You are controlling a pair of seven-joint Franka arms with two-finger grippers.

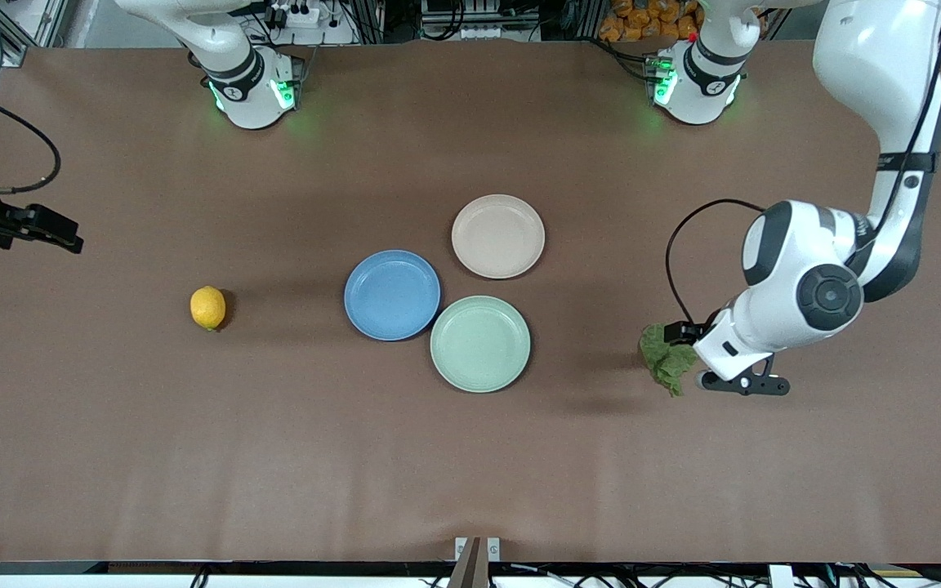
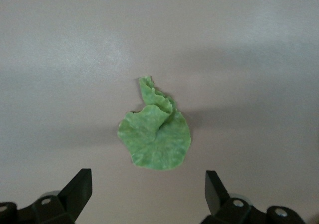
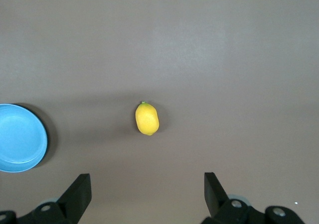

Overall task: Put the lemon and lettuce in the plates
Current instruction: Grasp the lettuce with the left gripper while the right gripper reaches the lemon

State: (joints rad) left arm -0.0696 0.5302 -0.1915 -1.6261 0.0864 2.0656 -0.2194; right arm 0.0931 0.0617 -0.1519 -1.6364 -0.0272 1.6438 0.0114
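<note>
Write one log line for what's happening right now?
left gripper: open over lettuce | right gripper: open over lemon | blue plate, beige plate: empty

Both Franka arms: glossy white shells w/ black joint bands, green base LEDs. Left arm: dark round cap, looped black cable. Fingertips black, probably plastic.

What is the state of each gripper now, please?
Left gripper: open, over the wrinkly dark green lettuce leaf, holding nothing.
Right gripper: open, above the small oval yellow lemon, holding nothing.
</note>
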